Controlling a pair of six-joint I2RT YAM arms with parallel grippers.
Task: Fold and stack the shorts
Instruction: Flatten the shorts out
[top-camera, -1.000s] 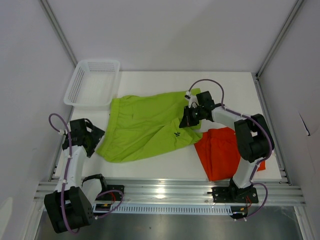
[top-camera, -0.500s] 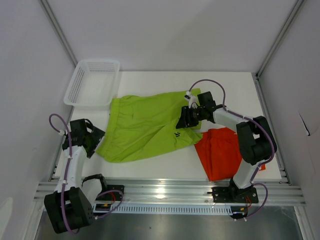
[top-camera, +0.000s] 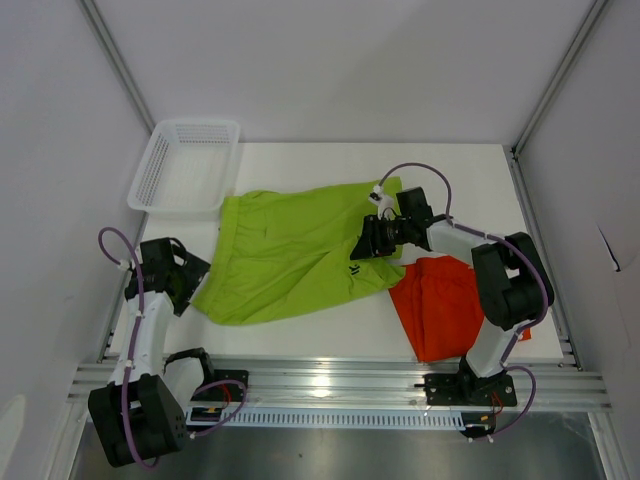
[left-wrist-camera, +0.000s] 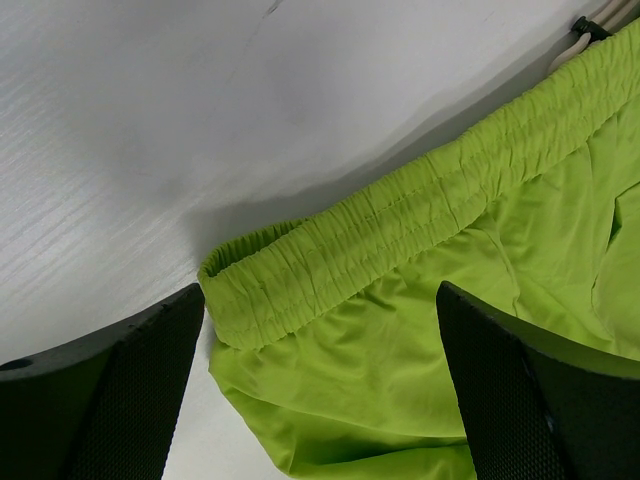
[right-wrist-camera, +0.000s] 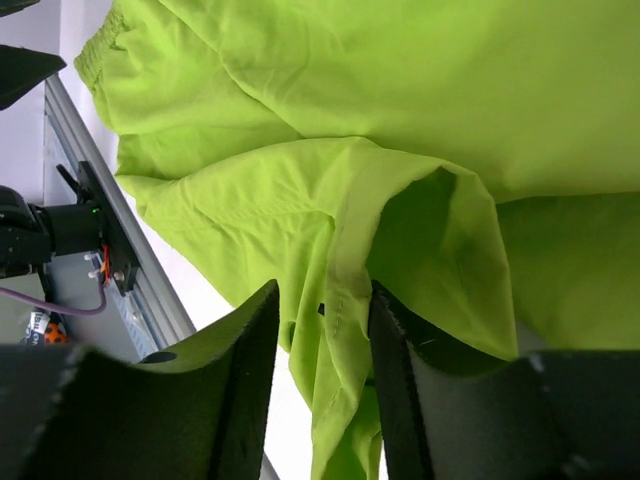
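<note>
green shorts (top-camera: 290, 250): smooth matt cloth | basket (top-camera: 190, 126): white plastic mesh | table (top-camera: 470, 180): matt white

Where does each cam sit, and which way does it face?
Top external: above, behind the bases, looking down; both arms, green shorts, orange shorts.
Left wrist: looks down at the green waistband; left fingers flank it.
Right wrist: looks across the green shorts; right fingers straddle a fold.
Shared: all see the green shorts.

White tabletop (top-camera: 300, 160); plain white walls (top-camera: 330, 60); aluminium rail (top-camera: 330, 378) along near edge; soft even light.
</note>
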